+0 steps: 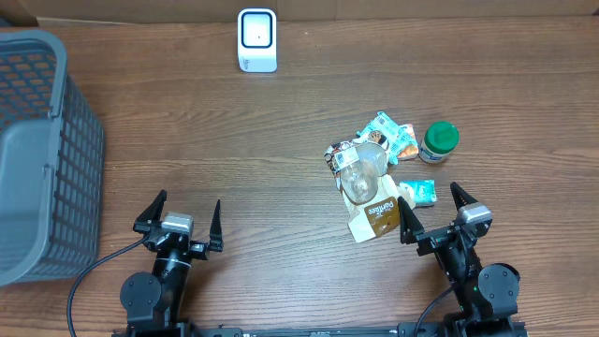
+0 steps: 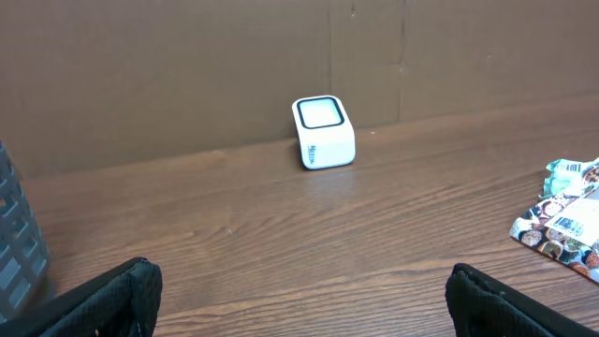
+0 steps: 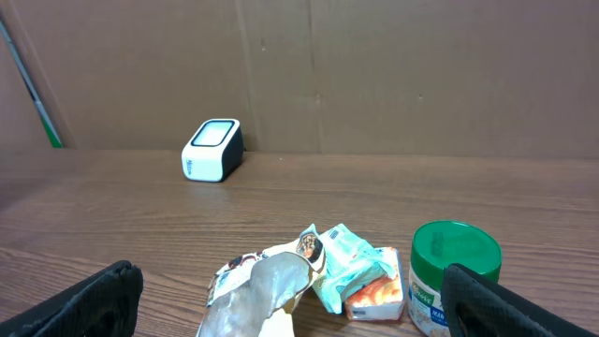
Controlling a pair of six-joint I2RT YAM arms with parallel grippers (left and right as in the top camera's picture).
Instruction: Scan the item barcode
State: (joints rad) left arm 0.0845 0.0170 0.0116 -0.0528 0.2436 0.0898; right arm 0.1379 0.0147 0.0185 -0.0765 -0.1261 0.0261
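A white barcode scanner stands at the table's far edge, also visible in the left wrist view and the right wrist view. A pile of items lies right of centre: a shiny pouch with a brown label, a teal packet, a green-lidded jar and a small teal box. My right gripper is open just in front of the pile, touching nothing. At the near left, my left gripper hangs open over bare wood.
A grey mesh basket fills the left edge of the table. A brown cardboard wall runs along the far side behind the scanner. The edge of a printed packet shows at the right of the left wrist view.
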